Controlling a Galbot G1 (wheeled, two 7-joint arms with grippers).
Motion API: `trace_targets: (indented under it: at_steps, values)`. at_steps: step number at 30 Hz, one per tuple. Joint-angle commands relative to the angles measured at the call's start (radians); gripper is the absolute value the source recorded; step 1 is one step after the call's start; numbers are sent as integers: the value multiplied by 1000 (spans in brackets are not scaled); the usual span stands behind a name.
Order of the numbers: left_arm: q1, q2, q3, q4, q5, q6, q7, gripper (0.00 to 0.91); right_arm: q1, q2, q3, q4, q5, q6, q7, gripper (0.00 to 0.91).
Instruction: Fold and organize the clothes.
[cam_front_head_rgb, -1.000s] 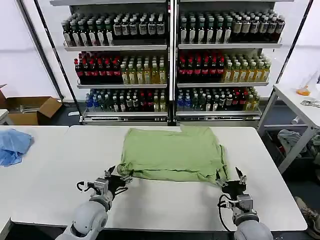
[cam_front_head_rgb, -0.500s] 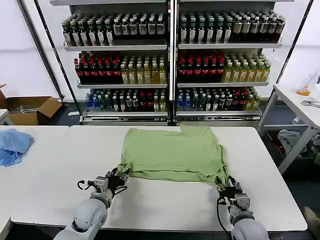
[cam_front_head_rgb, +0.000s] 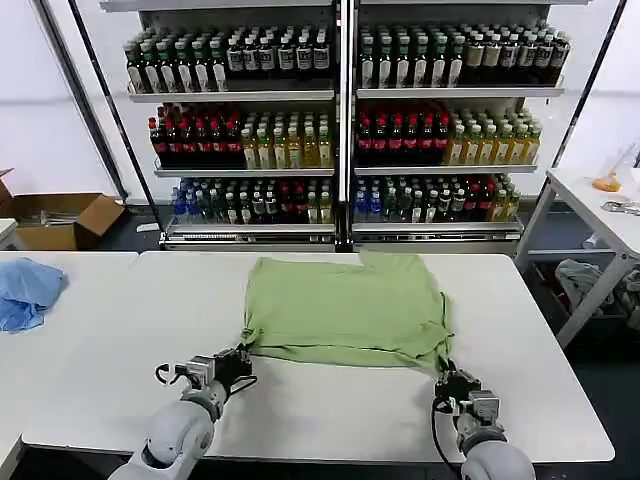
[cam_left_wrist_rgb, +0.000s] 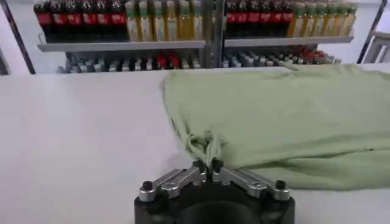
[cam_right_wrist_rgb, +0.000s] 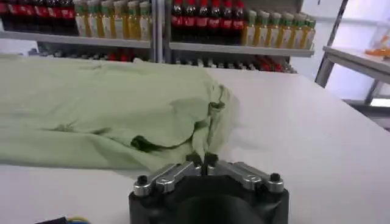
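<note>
The light green shirt (cam_front_head_rgb: 345, 308) lies spread flat on the white table (cam_front_head_rgb: 330, 410), its near edge towards me. My left gripper (cam_front_head_rgb: 238, 360) is shut on the shirt's near left corner (cam_left_wrist_rgb: 204, 146), the fabric bunched between its fingertips (cam_left_wrist_rgb: 199, 165). On the near right corner (cam_right_wrist_rgb: 204, 143) my right gripper (cam_front_head_rgb: 448, 378) is also shut. Both grippers (cam_left_wrist_rgb: 208, 165) (cam_right_wrist_rgb: 202, 159) sit low over the tabletop at the near side. The collar, buttons and print are hidden.
A light blue cloth (cam_front_head_rgb: 25, 290) lies on a second table at the far left. Shelves of bottles (cam_front_head_rgb: 340, 120) stand behind the table. A cardboard box (cam_front_head_rgb: 60, 218) sits on the floor at left; another white table (cam_front_head_rgb: 600, 205) stands at right.
Both grippers have lowered and shut on the shirt's near corners. The near edge is now drawn straighter and flatter.
</note>
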Motion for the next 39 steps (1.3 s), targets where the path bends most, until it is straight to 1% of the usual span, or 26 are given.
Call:
trace_targets:
  at_steps: [1, 6, 9, 12, 18, 22, 23, 24, 25, 26, 30, 33, 36, 37, 39]
  values:
    - [135, 14, -47, -157, -42, 7, 7, 30, -102, -8, 39, 117, 9, -8, 0, 0]
    - [279, 24, -84, -309, -21, 13, 6, 30, -237, -19, 76, 229, -22, -6, -2, 0]
    - [354, 26, -101, -363, 14, 16, 5, 30, -310, -17, 85, 294, -51, 0, -5, 0]
    - [400, 31, -121, -407, 28, 24, 1, 30, -371, -14, 92, 338, -86, 11, -8, 0]
    - [497, 51, -153, -474, 68, 41, 13, 30, -467, -16, 111, 385, -112, 12, -6, 0]
    - [535, 57, -184, -492, 84, 58, 19, 30, -496, -16, 129, 398, -119, -8, -4, 0]
    - [538, 59, -195, -493, 89, 69, 21, 30, -497, -16, 134, 398, -125, -38, -4, 0]
    - [541, 61, -201, -493, 92, 77, 23, 544, -498, -17, 134, 396, -136, -41, -5, 574]
    - [544, 64, -204, -493, 92, 76, 23, 867, -498, -17, 135, 396, -138, -43, -6, 877]
    - [549, 67, -216, -495, 100, 77, 28, 907, -495, -18, 138, 393, -149, -44, -7, 907]
    - [556, 85, -257, -521, 98, 76, 35, 907, -474, -26, 161, 418, -147, -14, -6, 907]
    - [530, 101, -285, -516, 73, 68, 27, 907, -415, -39, 180, 438, -119, -2, -3, 907]
    - [446, 115, -280, -456, 47, 27, 24, 907, -345, -52, 176, 425, -84, 13, 4, 907]
    - [417, 118, -270, -430, 41, 21, 25, 907, -295, -60, 165, 400, -77, 12, 1, 907]
    - [356, 122, -245, -379, 9, 16, 25, 907, -227, -75, 133, 363, -83, 11, -2, 907]
